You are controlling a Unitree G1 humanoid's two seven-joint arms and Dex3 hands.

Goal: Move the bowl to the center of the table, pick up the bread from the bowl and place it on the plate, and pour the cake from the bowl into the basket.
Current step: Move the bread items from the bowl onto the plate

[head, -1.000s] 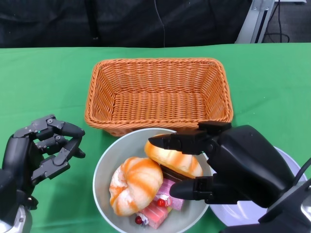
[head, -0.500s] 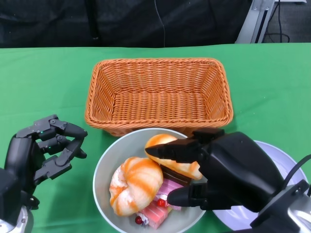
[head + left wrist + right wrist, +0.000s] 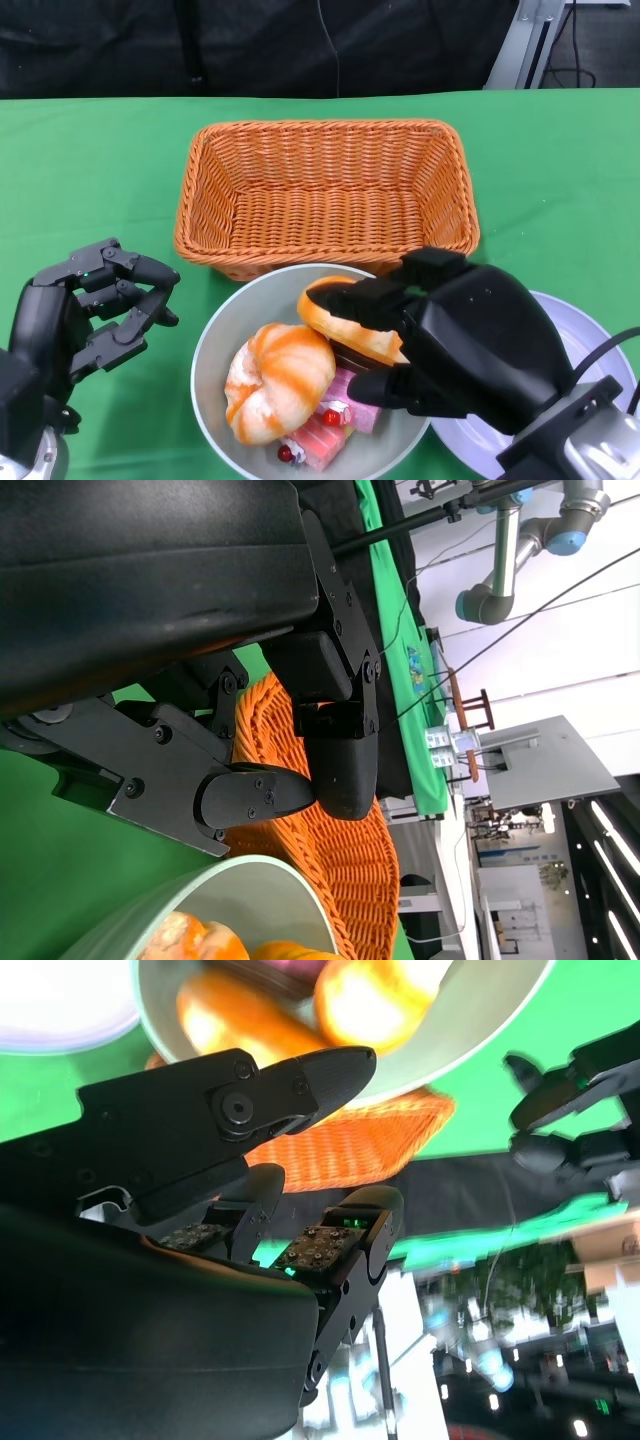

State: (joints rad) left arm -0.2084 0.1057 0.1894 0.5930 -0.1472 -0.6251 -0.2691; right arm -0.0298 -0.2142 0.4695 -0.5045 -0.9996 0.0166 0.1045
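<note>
Bread sat in the pale grey-green round bowl (image 3: 215, 345), which lay on the green table cloth (image 3: 90, 170) just in front of the orange woven rectangular basket (image 3: 325, 190), its far rim nearly touching the basket's near wall. The bowl held 2 orange-striped bread rolls: a round one (image 3: 275, 380) at the left and an elongated one (image 3: 350, 325) at the right, with a pink cake slice topped with red berries (image 3: 325, 425) lying below them and a dark brown piece partly hidden under the long roll. The black right hand (image 3: 465, 345) hovered over the bowl from the right, its fingers (image 3: 365, 300) and thumb open above the long roll, not touching it. A white round plate (image 3: 590, 335) showed at the right, mostly covered by that hand. The black left hand (image 3: 80, 310) hovered over the cloth to the left of the bowl, apart from it, holding nothing, its fingers curled and mostly closed. The basket was seen with only bare weave inside.
</note>
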